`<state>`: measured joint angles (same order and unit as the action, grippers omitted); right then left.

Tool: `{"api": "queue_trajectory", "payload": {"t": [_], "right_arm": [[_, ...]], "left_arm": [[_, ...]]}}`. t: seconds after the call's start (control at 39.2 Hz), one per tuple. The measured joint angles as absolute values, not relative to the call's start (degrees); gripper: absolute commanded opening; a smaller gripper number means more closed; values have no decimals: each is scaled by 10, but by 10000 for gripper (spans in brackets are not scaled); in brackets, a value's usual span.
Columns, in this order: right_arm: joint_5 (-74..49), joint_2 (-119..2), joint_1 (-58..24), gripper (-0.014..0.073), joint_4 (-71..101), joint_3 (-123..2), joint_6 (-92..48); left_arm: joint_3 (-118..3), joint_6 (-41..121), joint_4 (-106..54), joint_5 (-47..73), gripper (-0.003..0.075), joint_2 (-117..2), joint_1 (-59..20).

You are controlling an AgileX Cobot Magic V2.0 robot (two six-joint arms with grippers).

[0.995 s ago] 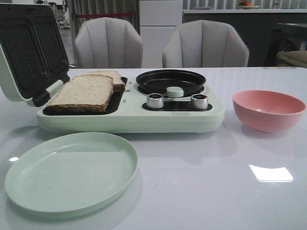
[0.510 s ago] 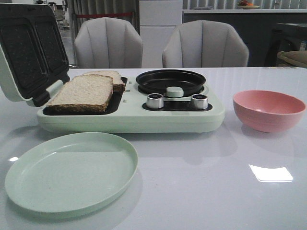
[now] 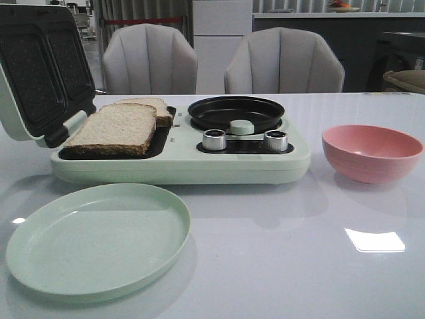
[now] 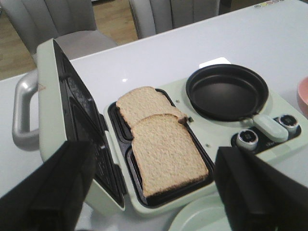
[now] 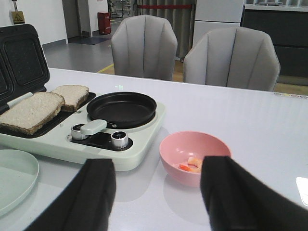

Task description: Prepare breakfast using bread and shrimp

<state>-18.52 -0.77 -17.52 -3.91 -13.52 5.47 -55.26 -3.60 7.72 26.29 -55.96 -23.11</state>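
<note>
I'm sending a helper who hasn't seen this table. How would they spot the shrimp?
Find the pale green cooker and look to its right for the pink bowl. The shrimp are the small orange-pink bits at its bottom, the only food not on the cooker.

A pale green breakfast maker [image 3: 179, 166] sits on the white desk [image 3: 299, 266] with its waffled lid [image 3: 40, 73] swung open and leaning back on the left, a black round pan [image 3: 236, 113] set in its right half and two silver knobs [image 3: 214, 139] in front of the pan. A pale green plate [image 3: 98, 238] lies on the desk just in front of the appliance, and a pink bowl [image 3: 372, 153] stands apart to its right. Two grey chairs [image 3: 284, 61] stand behind the desk.
</note>
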Motion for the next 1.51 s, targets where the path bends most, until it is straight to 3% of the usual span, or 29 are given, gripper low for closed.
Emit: {"api": "queue_trajectory", "payload": {"t": [0.23,0.46,0.77,0.89,1.0,1.07,1.51], "right_arm": [[-185,-8,-175,489,-38,-135,55],[-185,-8,-175,489,-38,-135,55],[-185,-8,-175,489,-38,-135,55],[-185,-8,-175,489,-38,-135,55],[-185,-8,-175,489,-38,-135,55],[-185,-8,-175,489,-38,-135,55],[-185,-8,-175,489,-38,-135,55]], "left_arm": [[-650,-31,17,269,565,-640,-124],[-728,30,-56,352,565,-745,1],[-819,270,-452,462,560,-868,164],[-823,377,-622,527,452,-909,213],[-823,412,-692,568,337,-941,230],[-823,419,-713,582,298,-964,233],[-824,429,-722,600,298,-1037,228]]}}
